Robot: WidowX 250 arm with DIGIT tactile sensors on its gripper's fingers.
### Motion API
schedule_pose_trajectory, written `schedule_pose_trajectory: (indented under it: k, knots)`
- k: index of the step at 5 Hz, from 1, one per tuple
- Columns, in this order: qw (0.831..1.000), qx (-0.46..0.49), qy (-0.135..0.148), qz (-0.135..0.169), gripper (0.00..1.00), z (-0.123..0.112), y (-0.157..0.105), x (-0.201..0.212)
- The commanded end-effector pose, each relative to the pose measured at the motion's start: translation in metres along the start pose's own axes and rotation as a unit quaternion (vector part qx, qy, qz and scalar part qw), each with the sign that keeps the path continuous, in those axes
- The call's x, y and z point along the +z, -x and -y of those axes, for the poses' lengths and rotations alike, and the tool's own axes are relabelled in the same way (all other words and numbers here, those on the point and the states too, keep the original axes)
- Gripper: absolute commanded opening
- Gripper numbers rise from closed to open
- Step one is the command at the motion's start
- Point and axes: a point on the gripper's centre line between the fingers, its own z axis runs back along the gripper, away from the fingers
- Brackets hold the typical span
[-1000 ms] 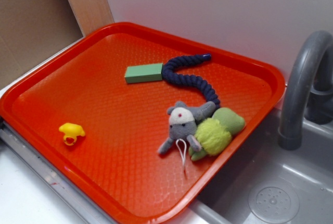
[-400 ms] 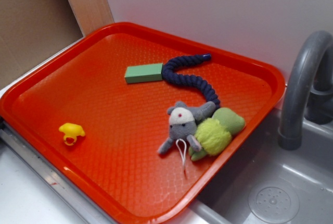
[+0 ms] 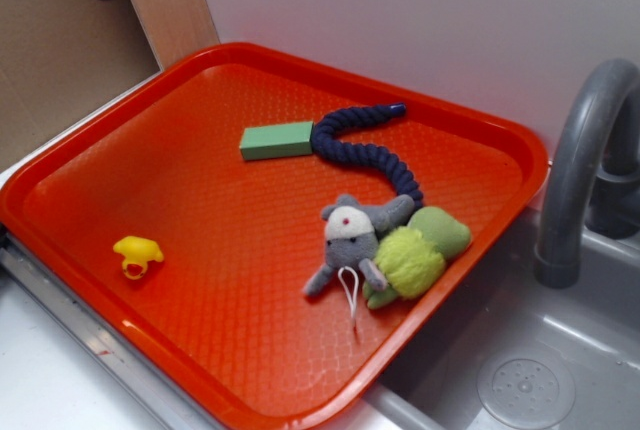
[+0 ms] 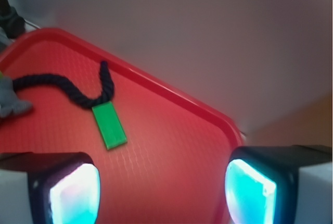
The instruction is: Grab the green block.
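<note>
Fingers of the tool (image 4: 158,190) stand spread wide, empty, high above the red tray's (image 3: 480,210) far corner, presumably to fit around the target. The green block (image 3: 277,140) lies flat on the tray, one end touching the blue rope (image 3: 362,150).

Green block (image 3: 277,140) (image 4: 109,125): small flat mint-green bar, smooth faces, lying flat on red tray (image 3: 200,280), one end touching dark blue rope (image 3: 365,150).

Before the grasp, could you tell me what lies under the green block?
The green block lies flat on the bare orange tray; its underside is hidden.
</note>
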Motion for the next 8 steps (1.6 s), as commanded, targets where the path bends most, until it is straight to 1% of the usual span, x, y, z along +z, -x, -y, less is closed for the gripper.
schedule_pose_trajectory:
  k: [1, 2, 3, 4, 5, 7, 8]
  knots:
    - [0.995, -0.050, 0.083, 0.006, 1.00, 0.017, -0.032, -0.048]
    - [0.988, -0.091, 0.123, -0.007, 1.00, 0.043, -0.030, -0.068]
    - [0.978, -0.131, 0.160, -0.014, 1.00, 0.063, -0.018, -0.084]
    - [0.977, -0.142, 0.146, -0.060, 1.00, 0.068, -0.005, -0.099]
    - [0.980, -0.113, 0.144, -0.081, 1.00, 0.062, 0.008, -0.110]
    - [0.975, -0.118, 0.156, -0.106, 1.00, 0.067, 0.015, -0.131]
    - [0.970, -0.138, 0.164, -0.118, 1.00, 0.073, 0.016, -0.143]
